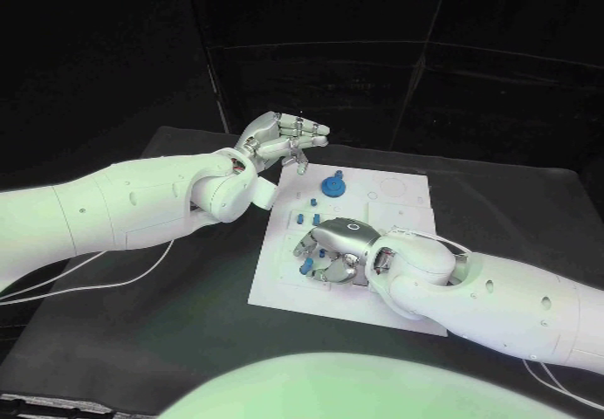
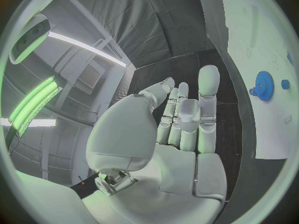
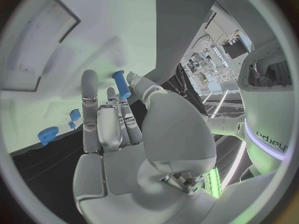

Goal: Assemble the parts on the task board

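The white task board [image 1: 284, 288] lies in the middle of the black table. A blue gear [image 1: 333, 186] [image 2: 264, 86] stands near its far edge, with small blue pegs [image 1: 312, 216] just in front of it. My right hand [image 1: 338, 250] hovers palm down above the board's middle, over several blue parts [image 1: 306, 269]. In the right wrist view a blue peg [image 3: 122, 84] shows by its fingertips. My left hand [image 1: 282, 140] [image 2: 181, 119] hovers off the board's far left corner, fingers loosely together, holding nothing.
White cables [image 1: 113, 281] trail over the table on the left, under my left arm. Round and square recesses [image 1: 398, 188] mark the board's far right corner. Bare black table lies around the board on all sides.
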